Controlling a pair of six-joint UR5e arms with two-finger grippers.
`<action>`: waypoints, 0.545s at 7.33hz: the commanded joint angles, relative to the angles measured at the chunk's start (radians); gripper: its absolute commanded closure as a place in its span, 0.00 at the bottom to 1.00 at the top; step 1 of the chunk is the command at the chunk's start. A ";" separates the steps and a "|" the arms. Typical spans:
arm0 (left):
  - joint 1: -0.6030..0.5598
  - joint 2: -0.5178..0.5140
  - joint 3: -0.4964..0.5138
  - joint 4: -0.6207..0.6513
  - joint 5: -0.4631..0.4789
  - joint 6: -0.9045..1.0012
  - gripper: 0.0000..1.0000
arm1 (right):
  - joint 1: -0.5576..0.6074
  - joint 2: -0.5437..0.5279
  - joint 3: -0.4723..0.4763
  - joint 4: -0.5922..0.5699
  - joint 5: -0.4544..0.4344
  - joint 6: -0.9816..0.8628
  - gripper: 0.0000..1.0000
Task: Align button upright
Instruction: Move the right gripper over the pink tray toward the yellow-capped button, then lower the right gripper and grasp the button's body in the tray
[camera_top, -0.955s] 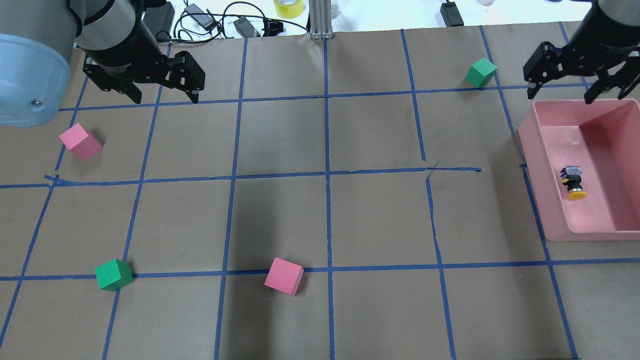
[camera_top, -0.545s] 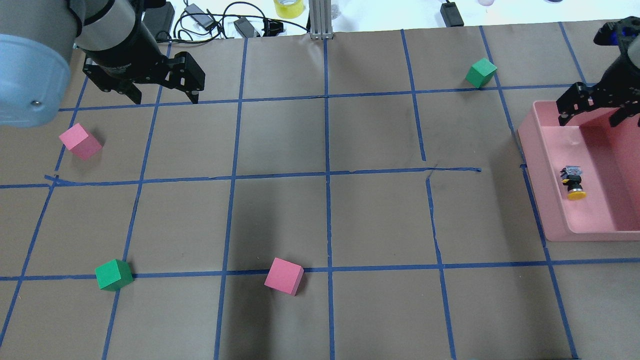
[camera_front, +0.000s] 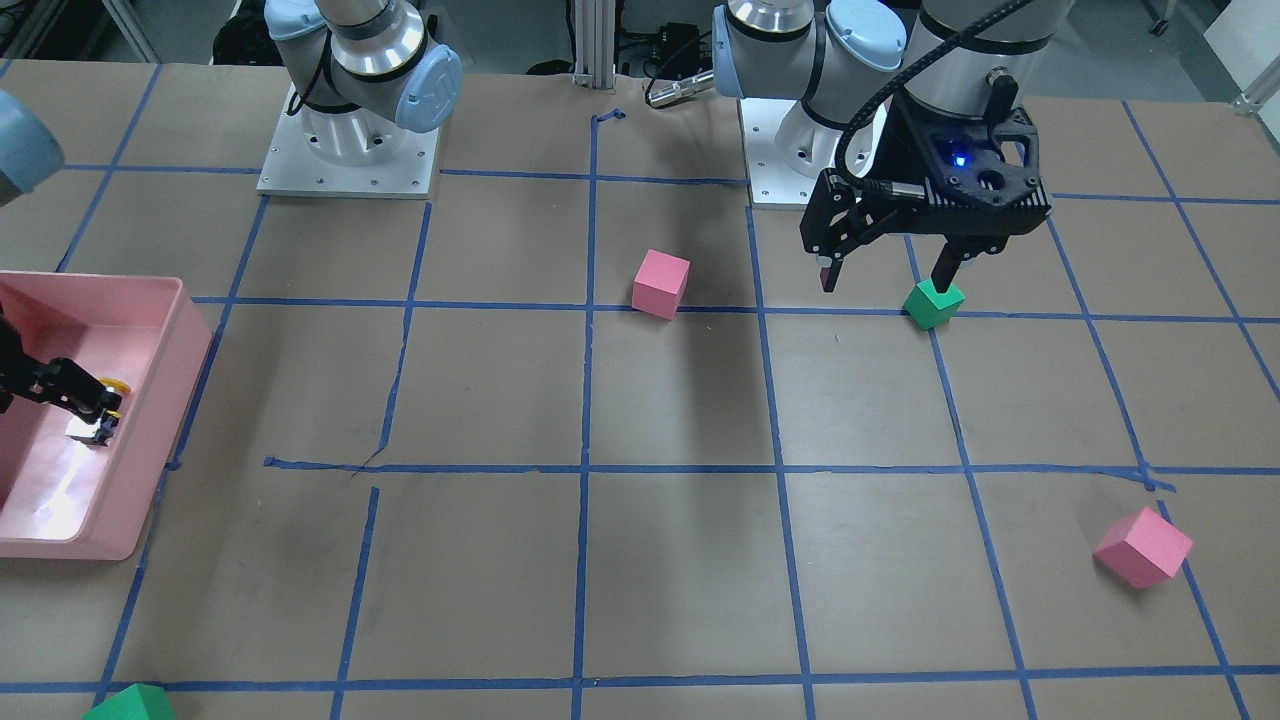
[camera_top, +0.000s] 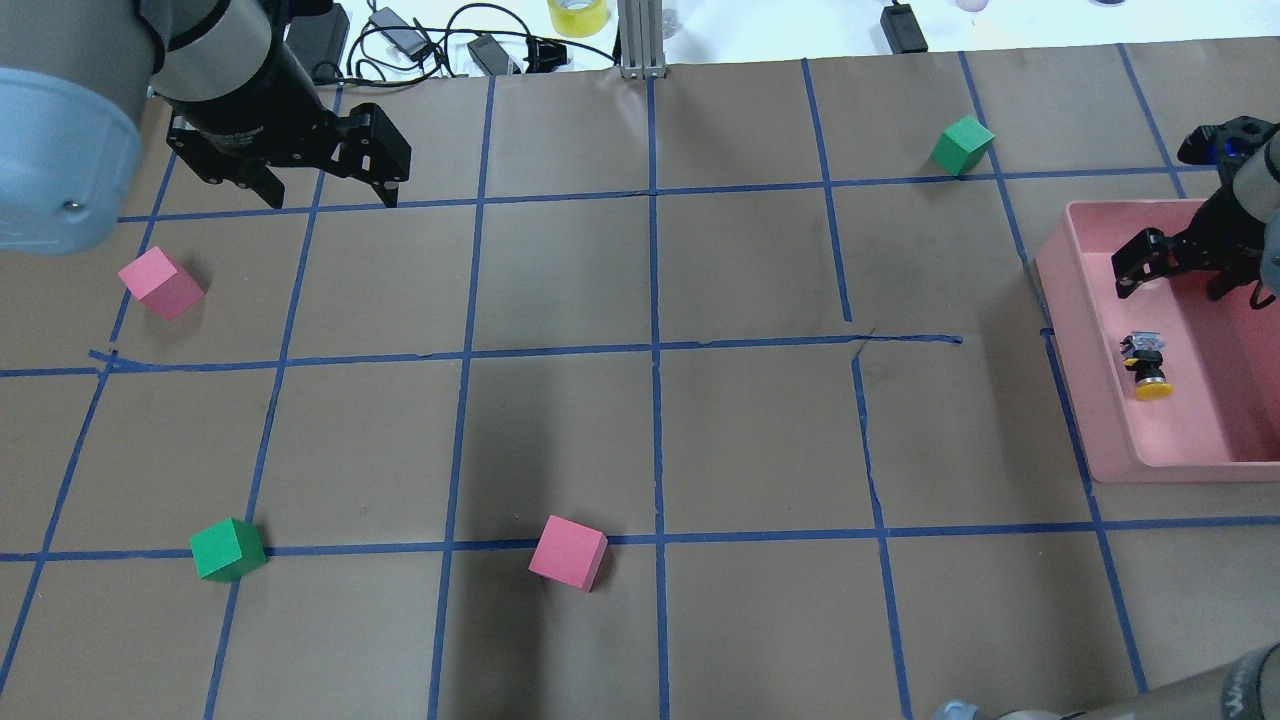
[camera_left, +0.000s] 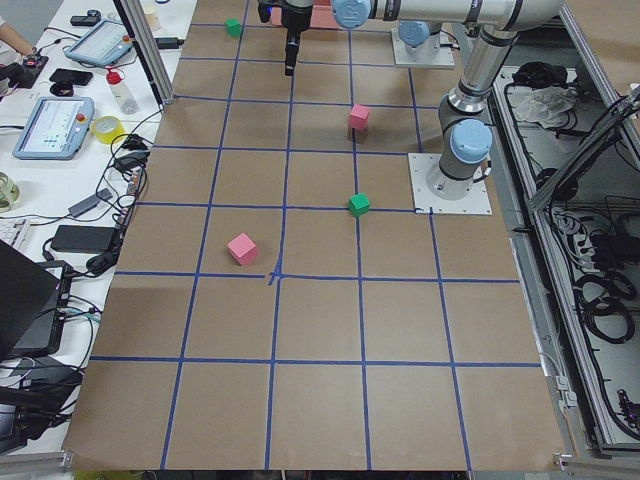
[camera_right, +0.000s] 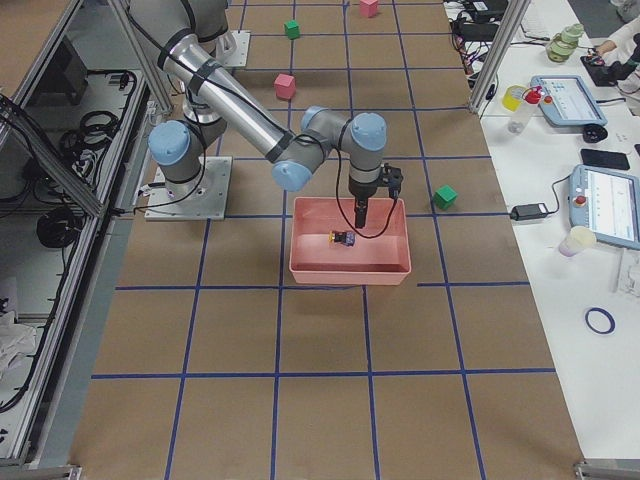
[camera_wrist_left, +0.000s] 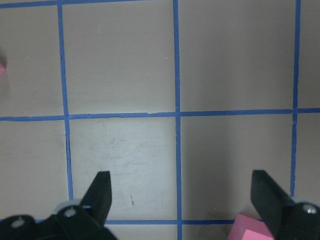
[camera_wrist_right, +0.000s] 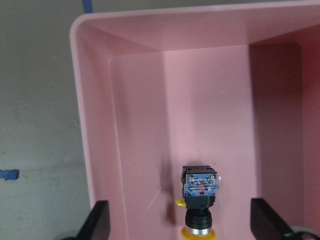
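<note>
Button place: the button (camera_top: 1148, 366) lies on the floor of the pink bin (camera_top: 1088, 400), at the right edge of the overhead view, near the bin's left wall.
Button pose: it is on its side, not upright. The yellow cap points to the lower part of the overhead frame and the whitish base block to the upper part.
Long axis: nearly vertical in the overhead frame, leaning a little. In the right wrist view it also runs up and down, across the line between the two fingers.
Right gripper: the right gripper (camera_top: 1187, 283) hangs above the bin with its jaws spread wide and nothing between them.
Bearing: the button sits just below and slightly left of that gripper in the overhead frame. In the wrist view it is at bottom centre, between the fingers but apart from both.
Left gripper: the left gripper (camera_top: 330, 190) is in the upper left of the overhead frame, spread wide, holding nothing, over bare paper.
Nearer arm: the right one by far; the left is well apart.
Next move, as a judgement: it likely calls for coming down over the black body, so the closing line must stay crosswise to the axis.
</note>
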 joint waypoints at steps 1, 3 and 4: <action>0.000 0.000 0.000 0.000 -0.003 0.000 0.00 | -0.040 0.066 0.005 -0.023 0.009 -0.056 0.00; 0.000 0.000 0.000 0.000 -0.006 0.000 0.00 | -0.043 0.099 0.003 -0.025 -0.004 -0.060 0.00; 0.000 0.000 0.000 -0.002 0.000 0.000 0.00 | -0.043 0.109 0.005 -0.025 -0.006 -0.061 0.00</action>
